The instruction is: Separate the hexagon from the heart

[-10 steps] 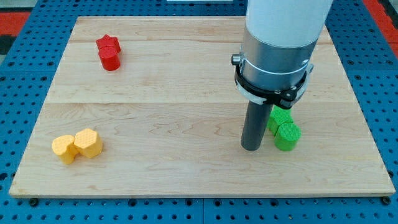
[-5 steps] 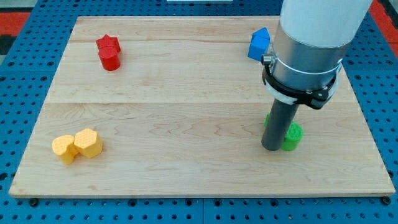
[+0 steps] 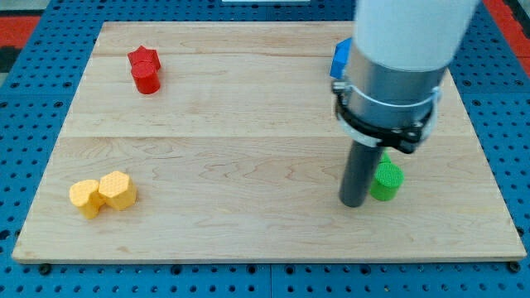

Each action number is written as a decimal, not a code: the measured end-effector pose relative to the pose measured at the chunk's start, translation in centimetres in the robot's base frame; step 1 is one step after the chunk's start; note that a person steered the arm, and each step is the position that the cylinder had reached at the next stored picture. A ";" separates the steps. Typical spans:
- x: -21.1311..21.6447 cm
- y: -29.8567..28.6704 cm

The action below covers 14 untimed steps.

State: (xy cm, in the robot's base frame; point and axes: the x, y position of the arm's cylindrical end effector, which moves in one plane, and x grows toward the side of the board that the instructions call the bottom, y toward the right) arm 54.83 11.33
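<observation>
Tip (image 3: 354, 203) beside green block (image 3: 387, 180), yellow pair (image 3: 103, 194) far

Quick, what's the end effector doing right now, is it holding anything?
No gripper here: my tip only pushes and holds nothing.
It sits right beside the green block, on its left in the view; contact cannot be told.

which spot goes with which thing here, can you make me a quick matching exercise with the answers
Things:
1. red star block
2. yellow blocks
3. green block
4. blue block

Places:
A. just to the view's right of my tip
B. view's bottom left of the board
C. view's top, partly hidden behind the arm
D. view's top left of the board

Pairs: 1-D, 2-B, 3-A, 4-C
</observation>
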 end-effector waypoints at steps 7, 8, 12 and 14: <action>5.7 -36.5; 5.5 -38.8; -0.9 -29.1; -1.1 -28.7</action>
State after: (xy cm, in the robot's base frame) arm 53.69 -17.32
